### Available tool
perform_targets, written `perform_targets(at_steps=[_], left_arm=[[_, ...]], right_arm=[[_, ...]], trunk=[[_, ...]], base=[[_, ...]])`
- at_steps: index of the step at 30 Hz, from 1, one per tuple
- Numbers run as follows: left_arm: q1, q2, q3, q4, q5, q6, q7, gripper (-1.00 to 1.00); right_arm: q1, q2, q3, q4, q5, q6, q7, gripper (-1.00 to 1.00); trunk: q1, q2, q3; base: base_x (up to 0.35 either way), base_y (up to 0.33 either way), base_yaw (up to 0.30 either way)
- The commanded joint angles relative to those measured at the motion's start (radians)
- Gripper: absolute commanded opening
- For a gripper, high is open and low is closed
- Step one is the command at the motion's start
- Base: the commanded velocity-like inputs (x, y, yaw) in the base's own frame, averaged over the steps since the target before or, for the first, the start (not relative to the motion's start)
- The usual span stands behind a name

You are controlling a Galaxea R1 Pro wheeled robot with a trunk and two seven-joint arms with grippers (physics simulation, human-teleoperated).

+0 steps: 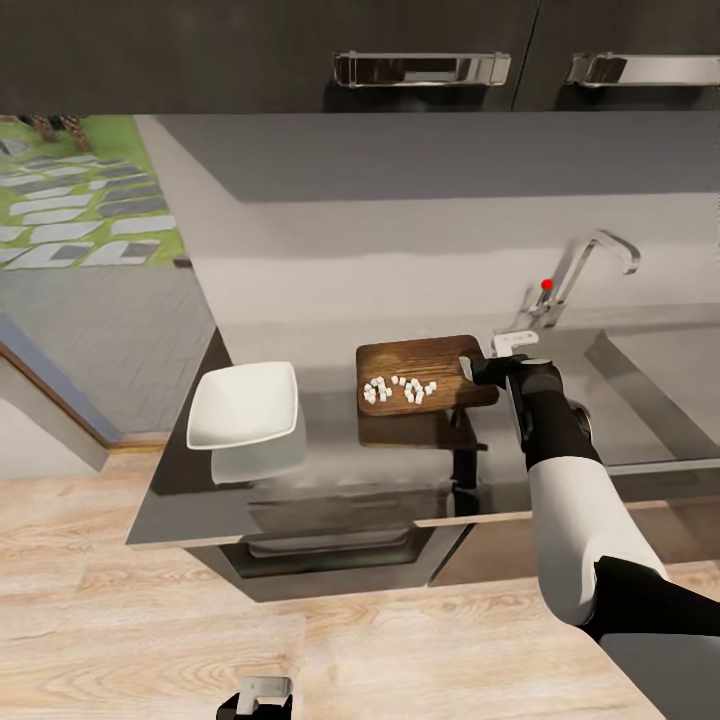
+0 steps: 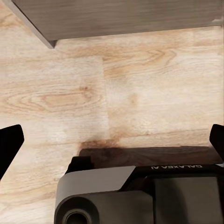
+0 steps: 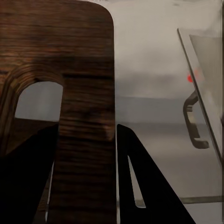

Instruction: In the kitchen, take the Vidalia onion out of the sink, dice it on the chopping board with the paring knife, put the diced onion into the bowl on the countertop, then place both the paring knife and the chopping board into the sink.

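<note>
The brown chopping board (image 1: 425, 360) hangs slightly above the grey countertop (image 1: 330, 480), which shows its reflection beneath. Whitish diced onion bits (image 1: 398, 389) lie in a loose row on the board. My right gripper (image 1: 482, 368) is shut on the board's right end by the slot handle. In the right wrist view the wooden strip (image 3: 86, 84) beside the slot sits between the dark fingers (image 3: 144, 182). The white bowl (image 1: 245, 403) stands empty on the countertop to the left. The sink (image 1: 655, 375) lies to the right. The paring knife is out of view. My left gripper (image 2: 114, 140) hangs open over the floor.
A grey tap (image 1: 590, 262) with a red knob (image 1: 546, 284) stands behind the sink's left corner. Dark upper cabinets with bar handles (image 1: 420, 68) hang above. The countertop's left end (image 1: 180, 440) borders a wooden floor (image 1: 120, 620).
</note>
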Motion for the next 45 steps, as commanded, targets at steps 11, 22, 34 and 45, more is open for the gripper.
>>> perform_targets(at_steps=[11, 22, 34, 45], left_arm=[[-0.002, 0.0, -0.003, 0.005, -0.002, -0.007, 0.005, 1.0], [-0.002, 0.0, -0.003, 0.005, -0.001, -0.007, 0.005, 1.0], [-0.002, 0.0, -0.003, 0.005, -0.001, -0.007, 0.005, 1.0], [-0.002, 0.0, -0.003, 0.005, -0.001, -0.007, 0.005, 1.0]], right_arm=[[-0.001, 0.001, -0.004, -0.001, 0.011, 0.003, 0.01, -1.0], [-0.001, 0.001, -0.004, -0.002, 0.011, 0.003, 0.01, -1.0], [-0.001, 0.001, -0.003, -0.003, 0.011, 0.04, 0.01, -1.0], [-0.001, 0.001, -0.004, -0.005, 0.013, 0.052, 0.009, -1.0]], trunk=[[0.0, -0.001, 0.016], [0.0, -0.001, 0.034], [0.0, -0.001, 0.041], [0.0, -0.001, 0.043]], base=[[0.0, 0.0, 0.0], [0.0, 0.0, 0.0], [0.0, 0.0, 0.0], [0.0, 0.0, 0.0]])
